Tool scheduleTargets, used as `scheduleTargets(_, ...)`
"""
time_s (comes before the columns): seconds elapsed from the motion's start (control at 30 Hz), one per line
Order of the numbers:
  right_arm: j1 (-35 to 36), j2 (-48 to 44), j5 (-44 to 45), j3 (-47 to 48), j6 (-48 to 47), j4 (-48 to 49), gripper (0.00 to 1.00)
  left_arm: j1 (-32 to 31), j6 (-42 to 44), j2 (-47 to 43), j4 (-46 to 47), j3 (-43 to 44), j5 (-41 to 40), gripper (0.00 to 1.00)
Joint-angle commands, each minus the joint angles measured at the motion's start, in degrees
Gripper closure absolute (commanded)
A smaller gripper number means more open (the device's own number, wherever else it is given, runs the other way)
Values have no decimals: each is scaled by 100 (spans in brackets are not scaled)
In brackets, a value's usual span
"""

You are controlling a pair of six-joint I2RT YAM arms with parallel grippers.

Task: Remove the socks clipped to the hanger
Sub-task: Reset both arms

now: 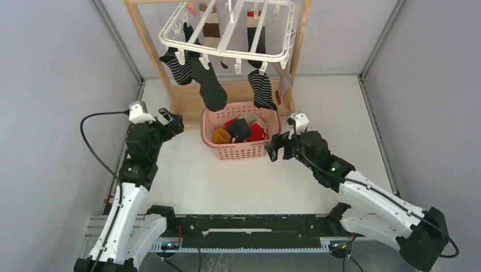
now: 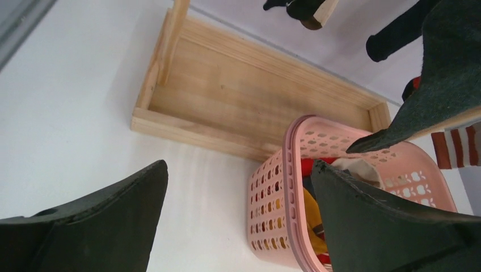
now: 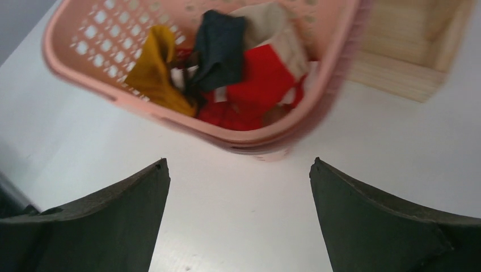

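Observation:
The white hanger (image 1: 227,54) hangs from the wooden stand at the top of the top view. Several socks stay clipped to it: a striped one (image 1: 177,67), a black one (image 1: 209,85), a striped one (image 1: 262,88), a brown-banded one (image 1: 211,25) and a grey one (image 1: 285,82). Loose socks, red (image 3: 266,79), mustard (image 3: 154,68) and dark (image 3: 218,48), lie in the pink basket (image 1: 211,138). My left gripper (image 1: 173,123) is open and empty, left of the basket. My right gripper (image 1: 276,148) is open and empty, at the basket's right front corner.
The wooden stand's base tray (image 2: 249,96) lies behind the basket (image 2: 289,187). Its uprights (image 1: 150,51) rise on both sides of the hanger. Grey walls close in left, right and back. A black rail (image 1: 249,226) runs along the near edge.

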Motion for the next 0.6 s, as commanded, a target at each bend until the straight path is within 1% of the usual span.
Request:
scheduleTargets(0.0,-388,-471,618,-290,-450,656,0,39,607,81,695,-65,-400,0)
scheduleTargets(0.2,-1105,-952,1402,-1041,-446,1496,0,37,1062,406,1200,-260,-931,0)
scheduleTargets(0.4,-2017,-1440,1418,-2013,-551,2667,0,35,1607,772,2431,-887,-1159,0)
scheduleTargets(0.5,-2520,-1427,1379,-2374,-671,3239,0,39,1893,1032,2830,-1047,-1332,0)
scheduleTargets(0.57,-2835,-1308,1371,-2479,-705,3448,0,46,2060,1178,3081,-1121,-1360,0)
